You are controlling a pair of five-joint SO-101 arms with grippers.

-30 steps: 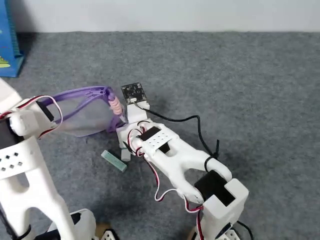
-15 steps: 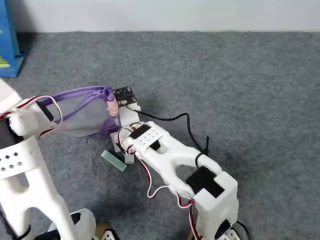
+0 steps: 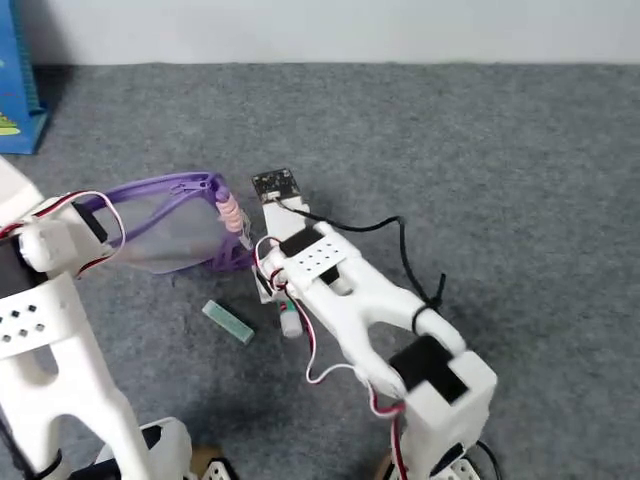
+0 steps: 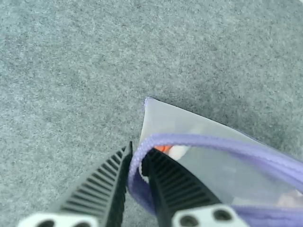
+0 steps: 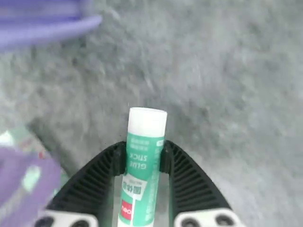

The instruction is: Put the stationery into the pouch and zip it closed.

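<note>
The clear pouch (image 3: 172,232) with a purple zipper rim lies at the left of the grey mat, its mouth open toward the middle. My left gripper (image 4: 135,163) is shut on the purple rim at the pouch's far-left end, and something orange (image 4: 163,148) shows inside the pouch (image 4: 213,163). My right gripper (image 5: 143,151) is shut on a green-and-white glue stick (image 5: 143,156), whose white end sticks out past the fingertips. In the high view the glue stick (image 3: 290,323) hangs in the right gripper (image 3: 285,312) just right of the pouch's mouth. A pale green eraser (image 3: 228,322) lies on the mat in front of the pouch.
A pink ribbed piece (image 3: 231,212) sits at the pouch's mouth. The purple rim (image 5: 42,21) lies beyond the glue stick in the right wrist view. A blue box (image 3: 15,85) stands at the far left edge. Open grey mat (image 3: 480,180) spreads to the right.
The right arm swung left toward the pouch's mouth, then back right and toward the front, now carrying the glue stick. The left arm and pouch stayed still.
</note>
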